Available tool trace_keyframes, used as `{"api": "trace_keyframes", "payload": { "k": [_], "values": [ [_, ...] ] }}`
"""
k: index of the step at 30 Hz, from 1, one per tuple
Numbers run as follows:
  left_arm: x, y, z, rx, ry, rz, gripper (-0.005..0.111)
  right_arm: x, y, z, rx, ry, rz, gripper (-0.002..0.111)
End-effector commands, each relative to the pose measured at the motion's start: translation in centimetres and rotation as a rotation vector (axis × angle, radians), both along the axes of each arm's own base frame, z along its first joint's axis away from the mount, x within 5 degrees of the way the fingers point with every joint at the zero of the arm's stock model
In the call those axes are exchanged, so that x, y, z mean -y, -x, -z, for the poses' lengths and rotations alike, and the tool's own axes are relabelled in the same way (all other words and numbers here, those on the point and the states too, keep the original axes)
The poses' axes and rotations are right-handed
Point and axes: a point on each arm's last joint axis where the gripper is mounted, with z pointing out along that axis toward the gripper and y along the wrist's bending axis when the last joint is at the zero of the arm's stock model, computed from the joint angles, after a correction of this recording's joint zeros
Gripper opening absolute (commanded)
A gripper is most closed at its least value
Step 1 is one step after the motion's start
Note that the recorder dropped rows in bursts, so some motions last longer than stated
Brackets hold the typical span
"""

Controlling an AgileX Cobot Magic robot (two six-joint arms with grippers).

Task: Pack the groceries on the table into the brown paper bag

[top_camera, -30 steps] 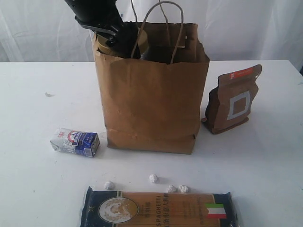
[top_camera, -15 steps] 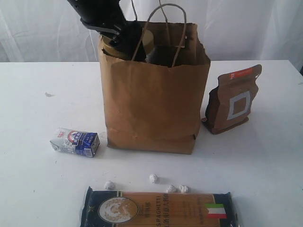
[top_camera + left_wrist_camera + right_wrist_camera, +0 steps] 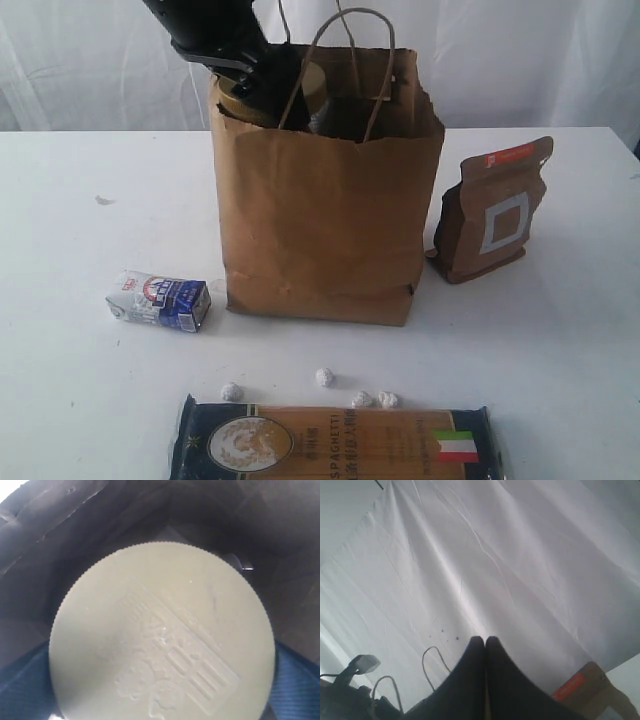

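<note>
Overhead, the left gripper (image 3: 262, 80) was open at the tan-lidded clear jar (image 3: 162, 635) in the mouth of the brown paper bag (image 3: 320, 220), toward eleven o'clock; the right gripper (image 3: 485, 645) was closed on nothing.

White cloth backdrop (image 3: 530, 60) spans the far side and hangs in soft vertical folds. Right wrist view: a white sheet (image 3: 520, 555), creased on the diagonal, with a few small dark specks (image 3: 443, 630). The paper bag's thin looped handles (image 3: 426, 662) and a small grey boxy fitting (image 3: 364, 662) show against it.
</note>
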Motion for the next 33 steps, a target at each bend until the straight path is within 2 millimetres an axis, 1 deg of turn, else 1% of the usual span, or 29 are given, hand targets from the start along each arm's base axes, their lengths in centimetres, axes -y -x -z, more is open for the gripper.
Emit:
{"api": "trace_keyframes", "payload": {
  "k": [1, 4, 6, 8, 9, 10, 11, 12, 15, 17, 18, 20, 23, 25, 27, 29, 33],
  "values": [
    [-0.2, 1.4, -0.3, -0.083, -0.01, 0.035, 0.105, -0.7, -0.7, -5.3, -0.07, 0.116, -0.063, 0.0],
    [-0.4, 1.7, -0.9, -0.064, -0.002, 0.049, 0.105, -2.3, -3.3, -8.5, -0.115, 0.227, -0.176, 0.0],
    [-0.4, 2.1, -1.4, -0.048, 0.01, 0.077, 0.105, -4.0, -5.6, -9.9, -0.153, 0.315, -0.261, 0.0],
    [-0.5, 2.4, -1.8, -0.032, 0.023, 0.108, 0.105, -6.0, -8.2, -10.9, -0.183, 0.414, -0.32, 0.0],
    [-0.5, 2.7, -2.2, -0.023, 0.036, 0.123, 0.105, -7.3, -10.0, -10.9, -0.206, 0.489, -0.347, 0.0],
    [-0.5, 2.8, -2.3, -0.022, 0.043, 0.132, 0.105, -8.1, -11.1, -11.4, -0.204, 0.525, -0.368, 0.0],
    [-0.5, 3.0, -2.6, -0.016, 0.053, 0.145, 0.105, -9.1, -12.5, -11.5, -0.215, 0.552, -0.4, 0.0],
    [-0.4, 3.1, -2.6, -0.02, 0.06, 0.15, 0.105, -9.8, -13.6, -12.1, -0.199, 0.596, -0.419, 0.0],
    [-0.4, 3.2, -2.7, -0.016, 0.063, 0.156, 0.105, -11.4, -16.7, -12.8, -0.202, 0.673, -0.48, 0.0],
    [-0.4, 3.1, -2.7, -0.008, 0.058, 0.171, 0.105, -11.9, -17.8, -13.2, -0.207, 0.729, -0.515, 0.0],
    [-0.5, 3.1, -2.6, -0.005, 0.055, 0.174, 0.105, -12.2, -18.6, -13.7, -0.22, 0.693, -0.569, 0.0],
    [-0.5, 3.1, -2.6, 0.001, 0.053, 0.181, 0.105, -12.7, -19.3, -14.3, -0.202, 0.696, -0.64, 0.0],
    [-0.6, 3.0, -2.6, 0.01, 0.043, 0.186, 0.105, -13.4, -20.5, -14.5, -0.189, 0.703, -0.718, 0.0],
    [-0.8, 2.8, -2.5, 0.021, 0.012, 0.164, 0.105, -14.0, -21.1, -14.1, -0.195, 0.708, -0.775, 0.0],
    [-1.2, 2.5, -2.3, 0.029, -0.027, 0.119, 0.105, -14.5, -21.3, -13.7, -0.199, 0.712, -0.842, 0.0],
    [-1.7, 2.2, -2.2, 0.042, -0.073, 0.067, 0.105, -14.8, -21.5, -13.2, -0.198, 0.727, -0.873, 0.0],
    [-1.6, 2.2, -2.2, 0.04, -0.069, 0.07, 0.105, -15.2, -22.2, -12.1, -0.226, 0.728, -0.904, 0.0]
  ]
}}
